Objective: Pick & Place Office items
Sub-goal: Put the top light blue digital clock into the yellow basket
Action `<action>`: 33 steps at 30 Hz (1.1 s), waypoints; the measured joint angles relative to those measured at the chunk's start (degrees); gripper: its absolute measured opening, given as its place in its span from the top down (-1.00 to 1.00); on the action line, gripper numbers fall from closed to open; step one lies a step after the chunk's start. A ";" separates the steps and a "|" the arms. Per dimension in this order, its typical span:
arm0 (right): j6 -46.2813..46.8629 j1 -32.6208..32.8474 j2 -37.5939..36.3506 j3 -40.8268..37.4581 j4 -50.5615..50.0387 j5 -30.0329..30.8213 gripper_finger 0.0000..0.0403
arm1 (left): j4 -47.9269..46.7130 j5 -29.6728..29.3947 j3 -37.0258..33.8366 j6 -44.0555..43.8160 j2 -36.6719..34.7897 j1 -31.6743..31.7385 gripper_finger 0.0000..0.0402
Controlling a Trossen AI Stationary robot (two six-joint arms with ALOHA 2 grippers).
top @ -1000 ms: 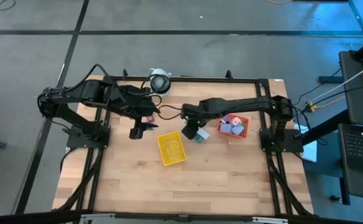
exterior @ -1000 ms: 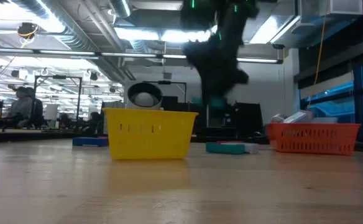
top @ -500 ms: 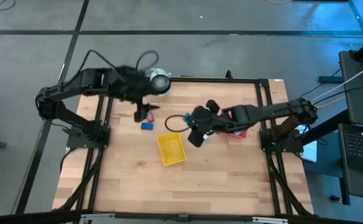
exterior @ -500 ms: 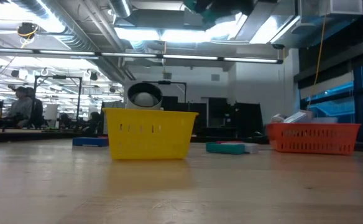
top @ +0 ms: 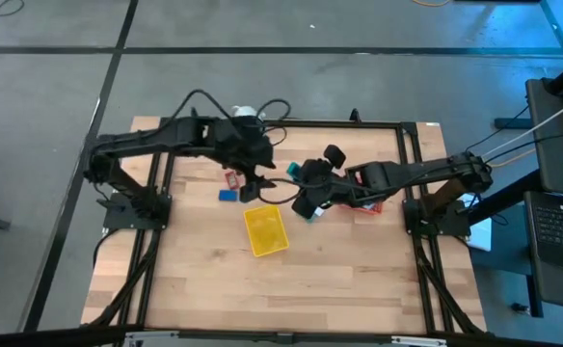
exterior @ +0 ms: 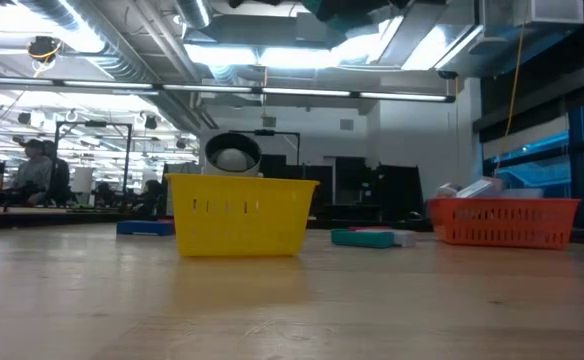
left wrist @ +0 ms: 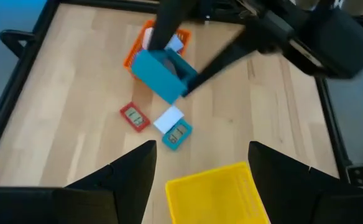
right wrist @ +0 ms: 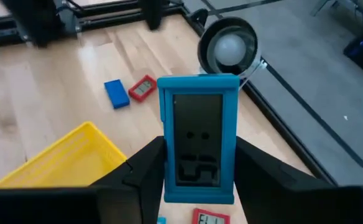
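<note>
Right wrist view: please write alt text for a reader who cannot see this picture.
The right gripper holds an upright blue block with a dark front between its two dark fingers, above a wooden table. Beyond it lie a small blue block, a red packet and a corner of the yellow tray; a white round object with a dark rim stands at the table's edge.

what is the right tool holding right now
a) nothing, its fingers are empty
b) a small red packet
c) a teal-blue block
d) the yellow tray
c: in the right wrist view the teal-blue block sits clamped between the right tool's two dark fingers, raised above the table, while the yellow tray and the small red packet lie on the wood below.
</note>
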 joint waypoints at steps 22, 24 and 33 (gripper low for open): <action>-11.30 -2.78 0.05 0.00 4.86 3.27 0.17 | 8.24 4.46 0.11 -1.39 1.88 8.22 -0.25; -12.28 -2.95 0.05 0.00 5.92 3.26 0.17 | 9.13 4.78 0.09 -1.39 2.53 8.22 -0.25; -13.97 -3.04 0.05 0.00 6.71 3.51 0.17 | 11.02 3.82 0.11 -1.36 2.78 8.63 -0.25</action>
